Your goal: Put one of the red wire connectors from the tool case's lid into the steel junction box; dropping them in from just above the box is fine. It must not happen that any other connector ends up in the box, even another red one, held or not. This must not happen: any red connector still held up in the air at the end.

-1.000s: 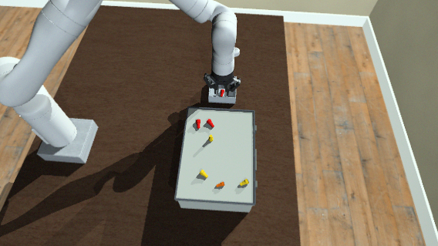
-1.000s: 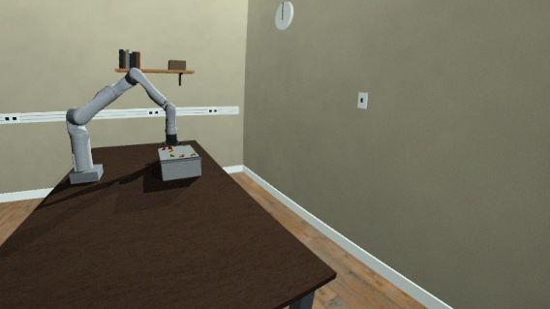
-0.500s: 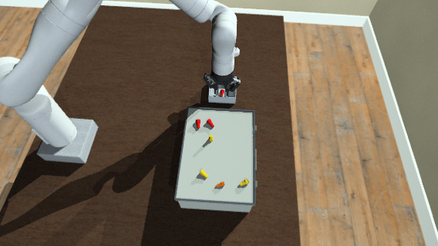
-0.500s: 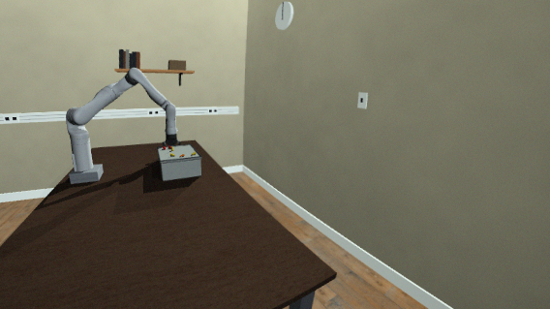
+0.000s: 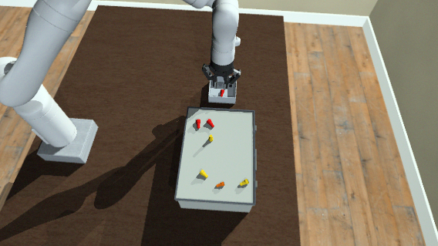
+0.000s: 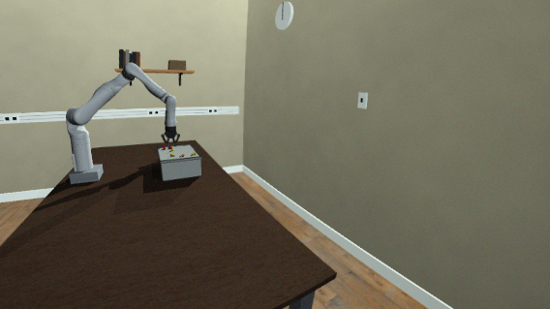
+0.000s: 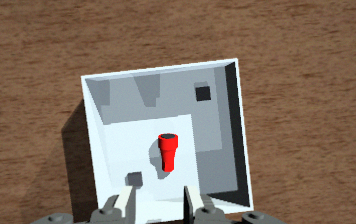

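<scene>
Red wire connector [image 7: 168, 150] lies on the floor of the steel junction box [image 7: 95, 130]; above it the fingers hang narrowly parted, gripping nothing, over the bench [image 5: 146, 68].

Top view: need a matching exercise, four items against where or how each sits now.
1. steel junction box
2. orange connector
3. two red connectors
4. gripper

A. lid edge farthest from the box, between two yellow connectors
B. over the box, fingers apart, holding nothing
C. on the table beyond the case, one red connector inside
D. lid corner nearest the box

Pairs: 1-C, 2-A, 3-D, 4-B
</scene>
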You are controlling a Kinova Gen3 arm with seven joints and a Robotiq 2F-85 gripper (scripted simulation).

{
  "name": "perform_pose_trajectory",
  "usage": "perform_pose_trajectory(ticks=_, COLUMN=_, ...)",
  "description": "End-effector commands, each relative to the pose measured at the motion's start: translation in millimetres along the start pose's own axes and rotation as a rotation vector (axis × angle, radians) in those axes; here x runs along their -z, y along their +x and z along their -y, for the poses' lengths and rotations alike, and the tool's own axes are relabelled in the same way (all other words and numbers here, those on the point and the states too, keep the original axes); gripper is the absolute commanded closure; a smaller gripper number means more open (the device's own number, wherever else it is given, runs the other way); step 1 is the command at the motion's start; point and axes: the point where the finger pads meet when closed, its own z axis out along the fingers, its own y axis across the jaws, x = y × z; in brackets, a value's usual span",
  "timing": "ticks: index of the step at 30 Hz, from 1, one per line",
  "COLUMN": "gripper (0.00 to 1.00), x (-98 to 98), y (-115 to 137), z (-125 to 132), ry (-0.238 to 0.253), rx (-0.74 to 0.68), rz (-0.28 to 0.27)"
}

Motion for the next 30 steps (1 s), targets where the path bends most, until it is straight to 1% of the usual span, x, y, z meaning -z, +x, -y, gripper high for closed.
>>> perform_pose_trajectory(ticks=1, gripper=0.63, x=46.8, y=7, z=-4, ry=-0.02, rx=0.006, rz=-0.021)
perform_pose_trajectory(ticks=5, gripper=0.63, x=78.7, y=7, z=-3, ry=-0.02, rx=0.006, rz=-0.021)
perform_pose_trajectory(ticks=8, gripper=0.63, x=97.2, y=6, z=-3, ry=-0.02, rx=0.006, rz=-0.021)
perform_pose_trajectory(ticks=10, gripper=0.63, x=97.2, y=6, z=-3, ry=-0.02, rx=0.006, rz=-0.021)
perform_pose_trajectory(ticks=14, gripper=0.63, x=112.5, y=6, z=-2, ry=-0.02, rx=0.006, rz=-0.021)
perform_pose_trajectory(ticks=18, gripper=0.63, x=117.6, y=6, z=-2, ry=-0.02, rx=0.006, rz=-0.021)
perform_pose_trajectory(ticks=30, gripper=0.63, x=117.8, y=6, z=-2, ry=-0.02, rx=0.006, rz=-0.021)
